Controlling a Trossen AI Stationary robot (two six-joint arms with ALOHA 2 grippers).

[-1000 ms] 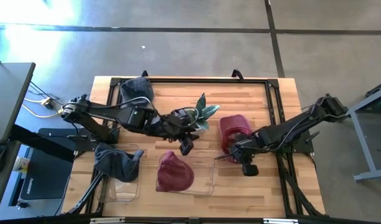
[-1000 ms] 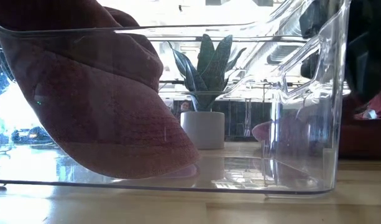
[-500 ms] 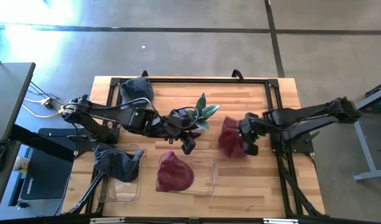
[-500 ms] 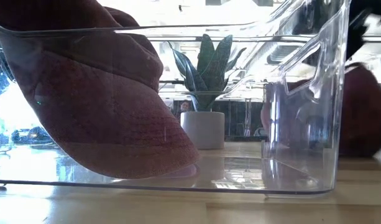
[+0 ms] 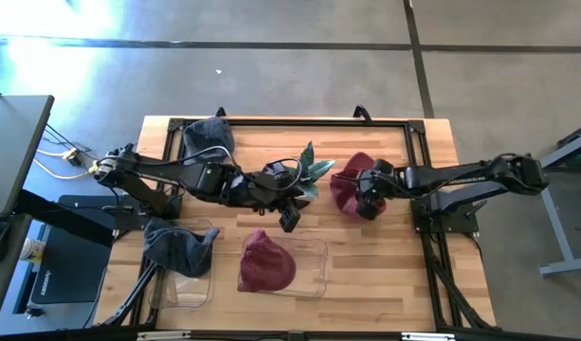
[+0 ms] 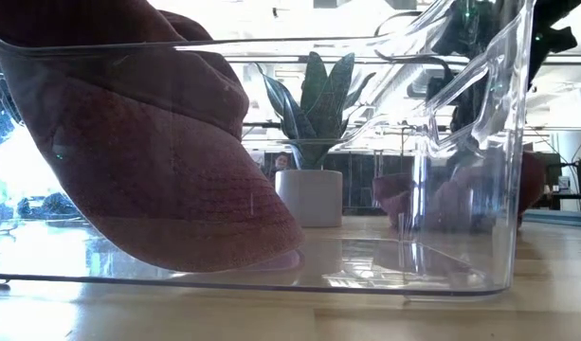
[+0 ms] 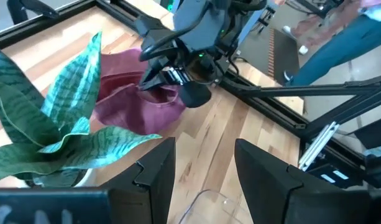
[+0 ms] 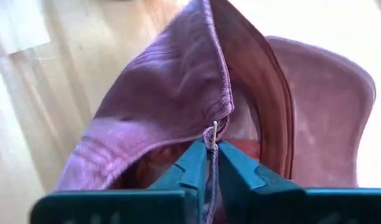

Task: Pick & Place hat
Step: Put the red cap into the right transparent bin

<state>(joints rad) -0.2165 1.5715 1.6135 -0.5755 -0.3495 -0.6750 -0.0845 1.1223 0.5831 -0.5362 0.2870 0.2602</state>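
On the desk's left edge a grey hat sits in a small clear tray, and another grey hat lies at the far left corner. Next comes the left pincer, hanging with its two fingers parted and nothing between them, just in front of the potted plant and above the far edge of the clear bin, where a maroon hat already rests. To the right of the plant, the right pincer is clamped on a second maroon hat, which hangs from it just above the wood. The right wrist view shows its teal fingers pinching a thin fold of the cloth edge, with the crown and brim drooping away on both sides. The hat looks light and limp, so it should sag and swing when carried; the brim seems the only firmer part. A grip on doubled fabric at the rim, as here, seems sound, though thin cloth could slip if the fingers ease. The open half of the bin, right of the first maroon hat, looks the likely place for it.
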